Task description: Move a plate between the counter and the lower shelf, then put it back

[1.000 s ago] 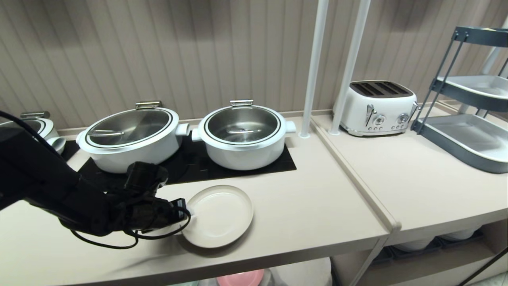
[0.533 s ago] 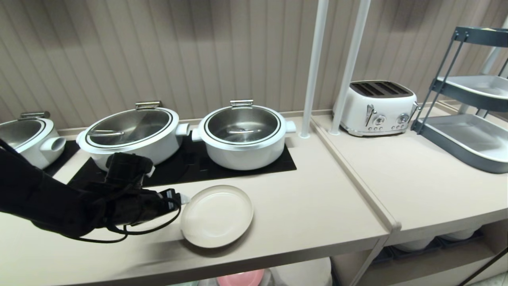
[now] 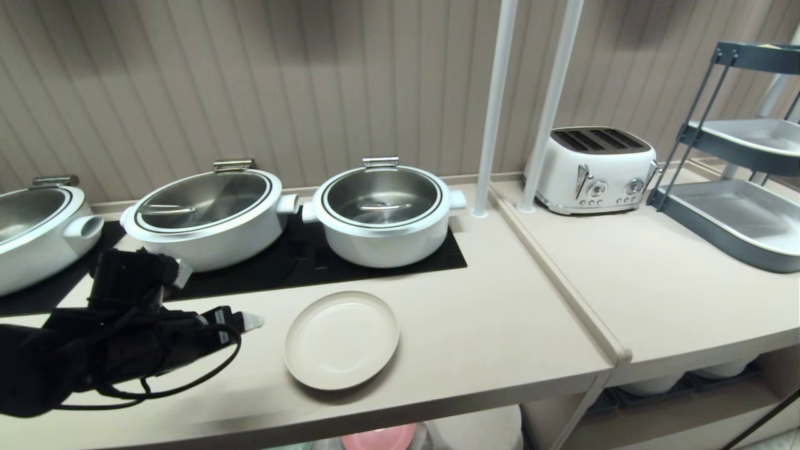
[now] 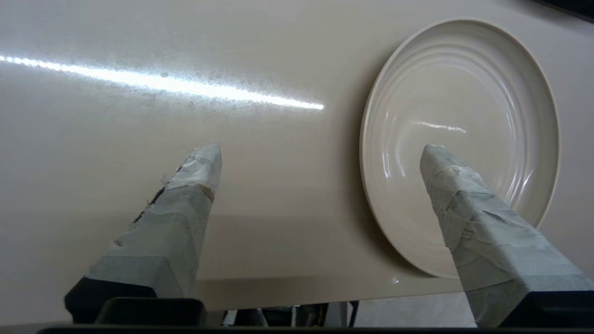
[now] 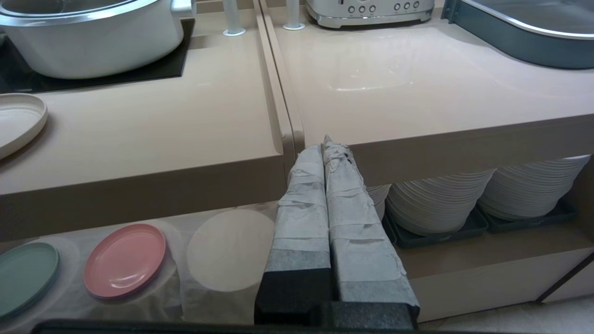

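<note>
The cream-beige plate (image 3: 341,339) lies flat on the beige counter (image 3: 494,331), near its front edge and in front of the black hob. My left gripper (image 3: 250,322) hovers low over the counter just left of the plate, open and holding nothing. In the left wrist view its taped fingers (image 4: 320,150) stand wide apart; one overlaps the plate (image 4: 464,106) in the picture without gripping it. My right gripper (image 5: 325,144) is shut and parked below the counter's front edge, outside the head view. The lower shelf (image 5: 204,306) with its white cloth shows under the counter.
Three white pots (image 3: 382,212) stand on the hob behind the plate. A white toaster (image 3: 594,169) and a grey tiered rack (image 3: 737,219) occupy the adjoining worktop past the ridge (image 3: 562,281). A pink plate (image 5: 124,260) and a green plate (image 5: 25,273) lie on the shelf cloth; white plate stacks (image 5: 441,199) fill the right recess.
My left gripper has drawn back to the left, away from the plate's rim that it was touching. The plate stays where it was on the counter.
</note>
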You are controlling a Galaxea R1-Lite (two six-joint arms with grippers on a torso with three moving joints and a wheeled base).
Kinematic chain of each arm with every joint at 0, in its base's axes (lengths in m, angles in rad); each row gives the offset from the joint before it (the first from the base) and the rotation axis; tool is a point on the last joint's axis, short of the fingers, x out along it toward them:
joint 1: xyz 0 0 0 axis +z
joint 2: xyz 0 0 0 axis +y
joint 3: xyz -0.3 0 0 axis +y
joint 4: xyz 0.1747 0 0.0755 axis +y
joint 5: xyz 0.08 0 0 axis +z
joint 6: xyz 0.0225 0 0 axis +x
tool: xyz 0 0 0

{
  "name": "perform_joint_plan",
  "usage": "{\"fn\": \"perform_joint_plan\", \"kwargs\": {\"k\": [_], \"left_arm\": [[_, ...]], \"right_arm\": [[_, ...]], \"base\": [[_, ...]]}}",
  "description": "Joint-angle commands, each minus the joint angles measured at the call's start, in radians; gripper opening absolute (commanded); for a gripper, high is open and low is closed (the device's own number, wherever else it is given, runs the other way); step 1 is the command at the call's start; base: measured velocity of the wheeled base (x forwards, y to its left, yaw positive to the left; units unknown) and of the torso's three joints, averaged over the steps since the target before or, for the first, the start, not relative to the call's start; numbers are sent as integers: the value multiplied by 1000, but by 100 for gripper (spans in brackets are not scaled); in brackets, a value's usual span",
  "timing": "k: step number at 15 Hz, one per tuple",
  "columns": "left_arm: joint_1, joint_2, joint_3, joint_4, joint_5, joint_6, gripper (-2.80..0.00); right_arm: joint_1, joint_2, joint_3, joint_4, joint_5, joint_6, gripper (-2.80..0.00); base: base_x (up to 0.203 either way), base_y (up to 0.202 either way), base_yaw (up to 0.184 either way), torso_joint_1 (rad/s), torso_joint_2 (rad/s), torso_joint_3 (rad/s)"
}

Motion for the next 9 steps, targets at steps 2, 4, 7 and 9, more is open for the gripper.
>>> {"fn": "perform_joint_plan", "kwargs": {"k": [2,4,7,9], "left_arm": [[6,-86,40,-3,-1,-3,-280],[8,-109,54,-1,3,-1,-280],[6,-125,55,-4,7,5,-280],[8,-129,59,-4,9,37,-280]], "right_arm": [[0,0,0,0,0,0,-280],[0,0,0,0,0,0,-280],[0,0,0,0,0,0,-280],[0,0,0,0,0,0,-280]], "base": [[0,0,0,0,0,0],[0,0,0,0,0,0],[0,0,0,0,0,0],[0,0,0,0,0,0]]}}
